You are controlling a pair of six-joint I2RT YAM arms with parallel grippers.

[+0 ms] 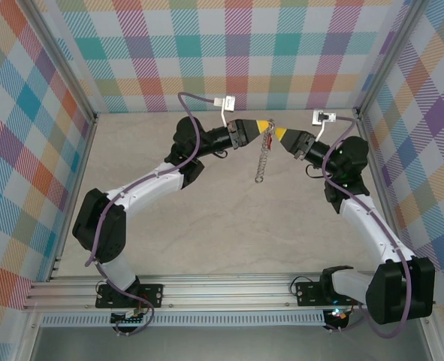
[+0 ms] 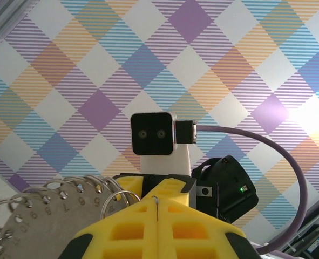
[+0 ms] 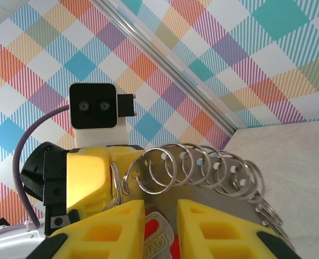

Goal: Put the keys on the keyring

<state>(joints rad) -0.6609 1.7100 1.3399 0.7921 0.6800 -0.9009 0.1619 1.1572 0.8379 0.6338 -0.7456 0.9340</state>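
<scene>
Two arms are to be accounted for; how are they posed relative to the keyring (image 1: 263, 158)?

— The left arm (image 1: 143, 188) is bent at the elbow and stretched in from the left of the keyring. The right arm (image 1: 368, 226) is arched in from its right. Both wrists are levelled, so the grippers are brought nose to nose at the keyring's far end, well out over the table (image 1: 206, 241).

How is the left gripper (image 1: 262, 125) set?

— It is closed completely. Its yellow fingers (image 2: 121, 232) are pressed flat together, with only a hairline seam between them. The keyring appears to be pinched there. A numbered metal plate (image 2: 29, 232) threaded with split rings (image 3: 202, 164) is seen just beside those fingers, and the silver chain is trailed from that point toward the arm bases.

And the right gripper (image 1: 281, 134)?

— A narrow gap is left between its fingers. The red-headed key (image 3: 158, 237) is seen through that gap, just beyond the fingertips, with lettering stamped on its silver metal, close under the split rings at the keyring's far end. Whether the key is threaded onto a ring cannot be told.
</scene>
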